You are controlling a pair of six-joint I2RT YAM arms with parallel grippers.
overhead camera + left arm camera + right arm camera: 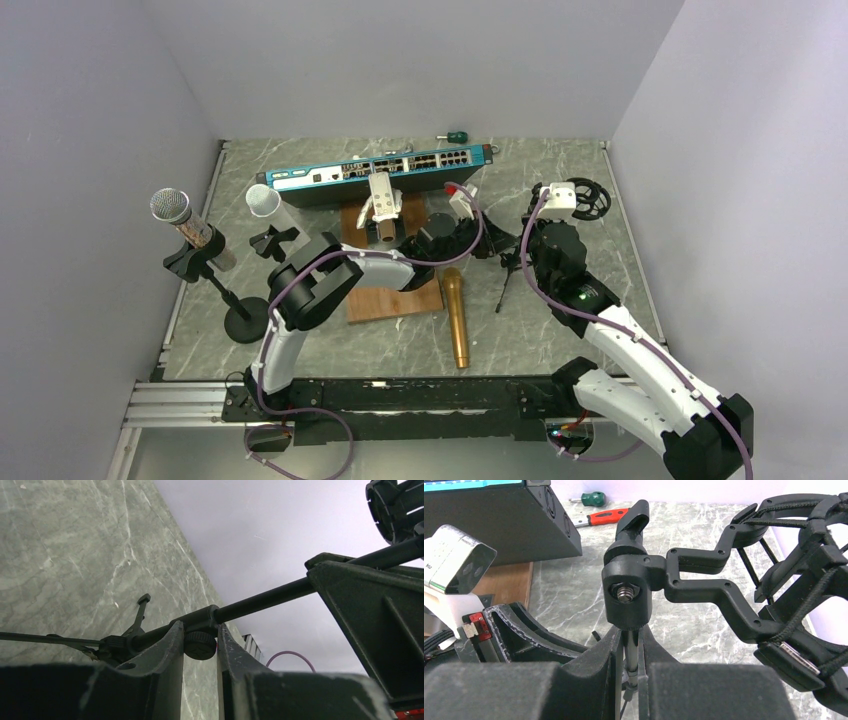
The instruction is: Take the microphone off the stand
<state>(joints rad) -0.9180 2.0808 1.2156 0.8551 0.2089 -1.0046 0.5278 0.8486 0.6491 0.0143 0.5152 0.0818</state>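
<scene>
The gold microphone (457, 318) lies flat on the table (390, 345), off the stand (626, 600), at about seven o'clock from it. My right gripper (630, 647) pinches the stand's thin rod. My left gripper (200, 642) seems clenched round its knobbed pole.

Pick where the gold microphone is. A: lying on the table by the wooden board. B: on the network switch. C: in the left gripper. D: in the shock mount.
A: the gold microphone lies flat on the table beside the wooden board; the left gripper and right gripper clamp the black stand.
</scene>
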